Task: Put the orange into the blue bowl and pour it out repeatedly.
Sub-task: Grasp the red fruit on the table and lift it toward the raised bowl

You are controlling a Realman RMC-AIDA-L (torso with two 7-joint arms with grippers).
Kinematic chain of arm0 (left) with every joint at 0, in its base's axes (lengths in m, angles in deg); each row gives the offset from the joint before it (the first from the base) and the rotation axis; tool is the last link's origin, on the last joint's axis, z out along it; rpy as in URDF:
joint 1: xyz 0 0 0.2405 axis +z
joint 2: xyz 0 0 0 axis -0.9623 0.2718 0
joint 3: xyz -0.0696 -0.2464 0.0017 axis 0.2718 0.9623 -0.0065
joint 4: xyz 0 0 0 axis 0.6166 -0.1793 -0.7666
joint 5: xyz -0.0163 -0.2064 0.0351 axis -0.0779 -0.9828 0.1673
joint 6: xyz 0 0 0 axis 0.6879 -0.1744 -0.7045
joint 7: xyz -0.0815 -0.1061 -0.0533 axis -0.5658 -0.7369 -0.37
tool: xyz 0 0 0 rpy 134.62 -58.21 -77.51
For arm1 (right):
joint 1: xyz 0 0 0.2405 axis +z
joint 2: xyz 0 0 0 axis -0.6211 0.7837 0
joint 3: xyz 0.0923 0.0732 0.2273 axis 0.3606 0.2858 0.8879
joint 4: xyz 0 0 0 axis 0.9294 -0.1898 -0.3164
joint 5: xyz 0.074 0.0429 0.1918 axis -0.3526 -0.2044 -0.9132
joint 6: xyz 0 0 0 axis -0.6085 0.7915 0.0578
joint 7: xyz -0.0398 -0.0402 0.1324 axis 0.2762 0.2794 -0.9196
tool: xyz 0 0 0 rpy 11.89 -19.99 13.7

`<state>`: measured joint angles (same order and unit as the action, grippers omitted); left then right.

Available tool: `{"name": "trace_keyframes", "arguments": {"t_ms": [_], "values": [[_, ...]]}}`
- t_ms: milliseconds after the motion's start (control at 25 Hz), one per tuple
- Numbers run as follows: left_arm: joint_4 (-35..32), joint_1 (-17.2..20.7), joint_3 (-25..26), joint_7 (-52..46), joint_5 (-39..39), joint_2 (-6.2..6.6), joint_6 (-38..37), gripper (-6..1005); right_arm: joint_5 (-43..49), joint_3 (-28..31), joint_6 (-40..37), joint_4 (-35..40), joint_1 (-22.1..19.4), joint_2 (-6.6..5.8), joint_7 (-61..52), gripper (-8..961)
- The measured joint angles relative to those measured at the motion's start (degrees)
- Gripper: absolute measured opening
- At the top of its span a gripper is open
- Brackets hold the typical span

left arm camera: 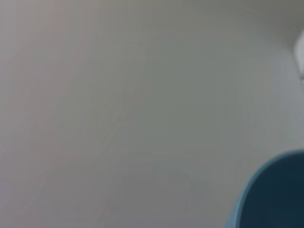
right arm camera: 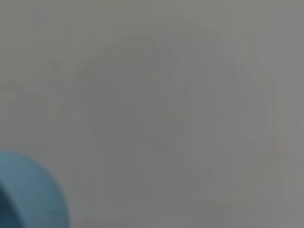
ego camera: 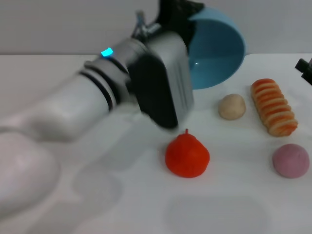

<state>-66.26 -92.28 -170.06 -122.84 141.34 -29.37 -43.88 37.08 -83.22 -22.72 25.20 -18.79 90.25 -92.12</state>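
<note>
Writing: none legible.
Surface: white table (ego camera: 122, 204), pale wall behind.
Bowl (ego camera: 217, 48): tipped on its side, lifted at left gripper (ego camera: 170, 14) — fingers hidden, grip can't be told.
Orange (ego camera: 187, 156): on table, below bowl.
Right gripper (ego camera: 304, 68): at edge.

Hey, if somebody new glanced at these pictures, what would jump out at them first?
Probably the blue bowl, tipped on its side above the table at the far middle, its empty inside facing forward, with the left arm's wrist reaching up to it. Next, the orange sitting on the white table below it, near the middle.
</note>
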Motion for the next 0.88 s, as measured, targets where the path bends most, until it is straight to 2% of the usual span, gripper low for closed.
{"name": "trace_keyframes", "arguments": {"t_ms": [160,240,400,560,760,840,880], "values": [[0.3,-3.1,8.6,-9.5,-7.0,0.22,-11.9,-2,8.1,0.0,-4.0,4.6,0.2,-0.05,-2.7,424],[2.6,-6.6,14.7,-18.7,-7.6,0.52,-21.1,-2,12.4,0.0,-6.0,7.3,0.5,-0.05,-5.2,424],[8.9,-13.9,24.5,-30.2,-6.5,0.84,-37.5,-2,18.5,-0.2,-9.6,13.4,0.8,0.18,-10.4,424],[13.0,-17.8,28.2,-39.0,-2.3,0.84,-45.2,-2,26.9,-0.7,-16.8,19.4,1.9,0.02,-17.4,424],[13.5,-19.7,31.5,-45.1,0.1,0.92,-51.5,-1,41.4,-1.1,-25.7,21.7,7.1,-0.90,-31.2,424],[13.5,-19.8,31.6,-45.1,0.1,0.92,-51.6,-1,43.1,-1.4,-26.0,21.8,8.0,-0.72,-32.8,425],[13.5,-19.8,31.7,-45.2,0.2,0.92,-51.6,-1,45.0,-2.0,-25.5,21.6,9.2,0.00,-33.6,425]]}}
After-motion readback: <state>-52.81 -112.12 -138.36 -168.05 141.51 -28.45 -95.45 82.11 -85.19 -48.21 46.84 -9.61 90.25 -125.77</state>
